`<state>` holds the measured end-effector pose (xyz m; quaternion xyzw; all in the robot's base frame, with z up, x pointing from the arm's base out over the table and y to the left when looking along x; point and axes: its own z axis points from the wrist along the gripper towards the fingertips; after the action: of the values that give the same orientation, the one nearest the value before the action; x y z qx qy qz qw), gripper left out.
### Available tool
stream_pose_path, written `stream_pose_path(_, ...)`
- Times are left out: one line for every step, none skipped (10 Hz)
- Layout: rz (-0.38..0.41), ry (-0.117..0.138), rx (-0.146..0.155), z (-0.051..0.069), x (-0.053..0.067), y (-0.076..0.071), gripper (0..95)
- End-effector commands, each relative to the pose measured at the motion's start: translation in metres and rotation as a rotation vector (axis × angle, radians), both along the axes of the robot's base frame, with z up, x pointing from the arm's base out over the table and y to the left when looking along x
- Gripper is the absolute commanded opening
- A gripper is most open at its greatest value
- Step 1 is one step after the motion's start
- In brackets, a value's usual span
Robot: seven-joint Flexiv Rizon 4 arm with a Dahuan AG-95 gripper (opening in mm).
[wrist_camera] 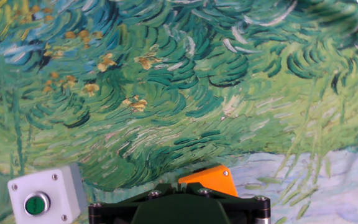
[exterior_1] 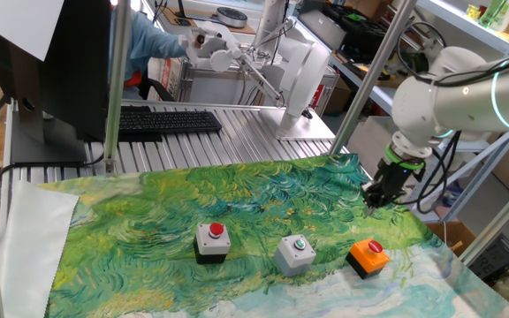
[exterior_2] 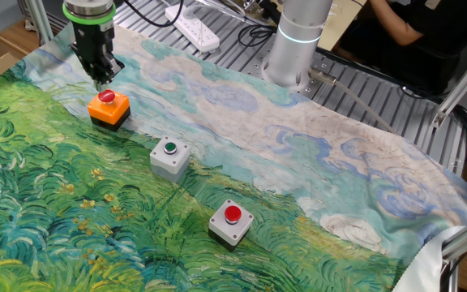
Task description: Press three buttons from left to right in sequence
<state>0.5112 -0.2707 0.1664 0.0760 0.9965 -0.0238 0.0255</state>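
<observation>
- Orange box with red button (exterior_1: 368, 256) — set at the right end of the row in one fixed view, on a painted green-and-blue cloth (exterior_1: 193, 194).
- Grey box with green button (exterior_1: 296, 252) is placed in the middle; the black-and-white box with red button (exterior_1: 212, 241) lies at the left.
- Gripper (exterior_1: 374, 198) is held above the orange box, not touching it — fingers pressed together, nothing pinched.

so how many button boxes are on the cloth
3, in a row. The black-and-white box with red button sits at one end, the grey box with green button in the middle, and the orange box with red button at the other end, nearest the gripper. None looks hidden.
</observation>
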Motion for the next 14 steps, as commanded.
stream_pose_path(-0.047, -0.002, 0.003, 0.0002, -0.0008, 0.0, 0.0)
stream_pose_path(-0.097, -0.01, 0.006, 0.0002, -0.0008, 0.0, 0.0)
stream_pose_path(-0.115, -0.011, 0.007, 0.0002, -0.0008, 0.0, 0.0)
stream_pose_path(-0.176, -0.012, 0.008, 0.0002, -0.0008, 0.0, 0.0)
stream_pose_path(-0.244, -0.009, 0.01, 0.0002, -0.0008, 0.0, 0.0)
stream_pose_path(-0.292, -0.003, 0.011, 0.0002, -0.0008, 0.0, 0.0)
stream_pose_path(-0.31, -0.002, 0.011, 0.0002, -0.0008, 0.0, 0.0)
stream_pose_path(-0.326, -0.001, 0.009, 0.0002, -0.0008, 0.0, 0.0)
stream_pose_path(-0.333, 0.003, 0.004, 0.0002, -0.0008, 0.0, 0.0)
stream_pose_path(-0.349, 0.008, 0.003, 0.0002, -0.0008, 0.0, 0.0)
stream_pose_path(-0.364, 0.01, 0.001, 0.0002, -0.0008, 0.0, 0.0)
stream_pose_path(-0.379, 0.014, 0.001, 0.0002, -0.0008, 0.0, 0.0)
stream_pose_path(-0.393, 0.016, 0.001, 0.0002, -0.0008, 0.0, 0.0)
stream_pose_path(-0.428, 0.016, 0.003, 0.0002, -0.0008, 0.0, 0.0)
